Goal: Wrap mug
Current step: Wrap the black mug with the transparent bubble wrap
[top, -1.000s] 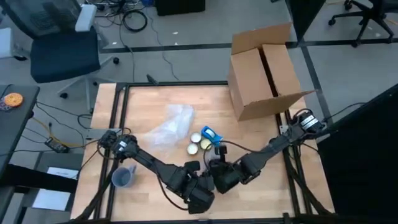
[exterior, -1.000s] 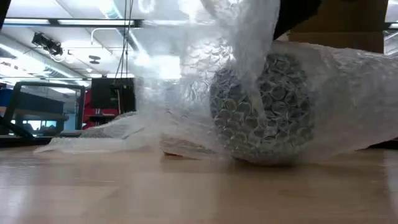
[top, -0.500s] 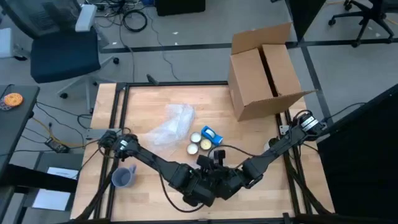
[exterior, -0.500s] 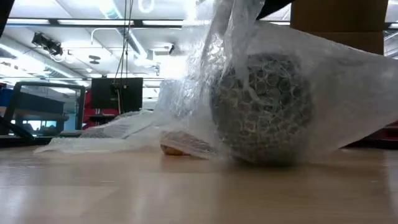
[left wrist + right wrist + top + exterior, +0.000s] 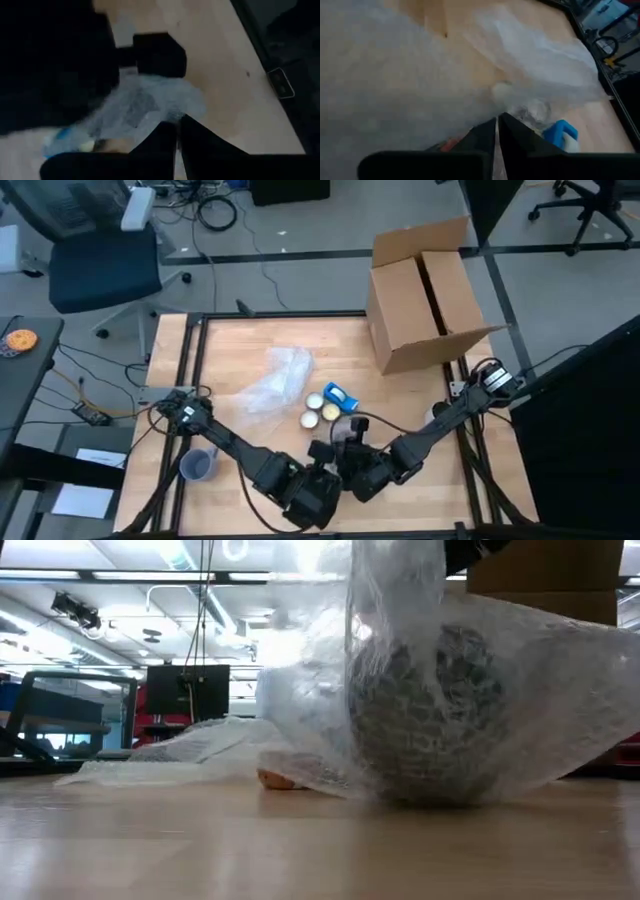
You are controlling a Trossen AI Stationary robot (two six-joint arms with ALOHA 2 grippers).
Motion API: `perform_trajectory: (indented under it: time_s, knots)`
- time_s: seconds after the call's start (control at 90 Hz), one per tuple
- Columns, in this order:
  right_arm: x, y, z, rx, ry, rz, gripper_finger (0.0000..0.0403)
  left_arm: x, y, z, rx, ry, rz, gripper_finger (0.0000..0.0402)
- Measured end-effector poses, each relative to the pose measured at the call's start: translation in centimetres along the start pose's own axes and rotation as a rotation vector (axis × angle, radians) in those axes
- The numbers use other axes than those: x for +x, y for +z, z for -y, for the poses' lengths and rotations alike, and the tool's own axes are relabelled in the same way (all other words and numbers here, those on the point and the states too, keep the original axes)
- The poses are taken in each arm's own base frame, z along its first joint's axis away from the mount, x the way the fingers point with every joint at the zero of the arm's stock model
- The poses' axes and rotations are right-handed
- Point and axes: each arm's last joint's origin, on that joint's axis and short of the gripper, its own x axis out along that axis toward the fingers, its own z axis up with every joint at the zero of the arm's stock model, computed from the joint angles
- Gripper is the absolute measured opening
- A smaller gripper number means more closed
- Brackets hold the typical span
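Note:
A dark mug point(image 5: 430, 725) lies on the table near its front edge, bundled in a clear bubble wrap sheet point(image 5: 520, 690). One flap point(image 5: 395, 600) of the sheet is drawn upright above the mug. In the high view both grippers meet over the bundle and hide it. My left gripper point(image 5: 312, 498) is on the near side and my right gripper point(image 5: 352, 468) on the far right side. Both are shut on the wrap. The left wrist view shows the wrapped mug point(image 5: 142, 107) just beyond my left gripper point(image 5: 178, 142). My left gripper pinches the bubble wrap's edge point(image 5: 170, 119) between its two fingers, slanting down from the table's near left side. The wrap runs from the fingers over the mug, which rests on the table. My right gripper pinches the bubble wrap point(image 5: 487, 112) between its two shut fingers, coming from the table's right. One layer or several, I cannot tell. The sheet spreads out ahead of the fingers.
A second heap of bubble wrap point(image 5: 275, 380) lies at the table's middle, with two white rolls point(image 5: 322, 410) and a blue thing point(image 5: 340, 394) beside it. An open cardboard box point(image 5: 425, 290) stands at the far right. A grey-blue cup point(image 5: 197, 466) stands at the left edge.
The wrap's flap has been drawn up and over the mug and now stands more upright above it, covering more of its face. The mug has stayed on the table. My left gripper has shifted a little toward the table's near left.

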Motion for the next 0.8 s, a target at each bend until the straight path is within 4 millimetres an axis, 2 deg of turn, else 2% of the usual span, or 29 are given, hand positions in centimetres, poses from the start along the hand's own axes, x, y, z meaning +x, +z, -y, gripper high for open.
perform_trajectory:
  time_s: [0.2, 0.344, 0.433, 0.578, 0.8]
  knots:
    - [-0.1, 0.1, -0.3, 0.039, 0.017, 0.027, 0.0, -0.8, -0.3, 1.4, -0.035, 0.115, 0.038, 0.0]
    - [-0.1, 0.2, -0.3, 0.033, 0.019, 0.028, 0.0, -1.6, -0.1, 1.2, -0.07, 0.146, 0.08, 0.0]
    - [0.0, 0.2, -0.2, 0.018, 0.004, 0.03, 0.0, -0.7, -0.7, 1.2, -0.091, 0.164, 0.052, 0.0]
    - [0.4, 0.3, 0.1, 0.025, -0.009, 0.027, 0.0, 2.0, -1.7, 1.8, -0.143, 0.187, 0.055, 0.0]
    - [0.2, 0.2, -0.2, 0.025, 0.057, 0.011, 0.0, 3.1, -2.6, 2.1, -0.202, 0.16, 0.203, 0.0]
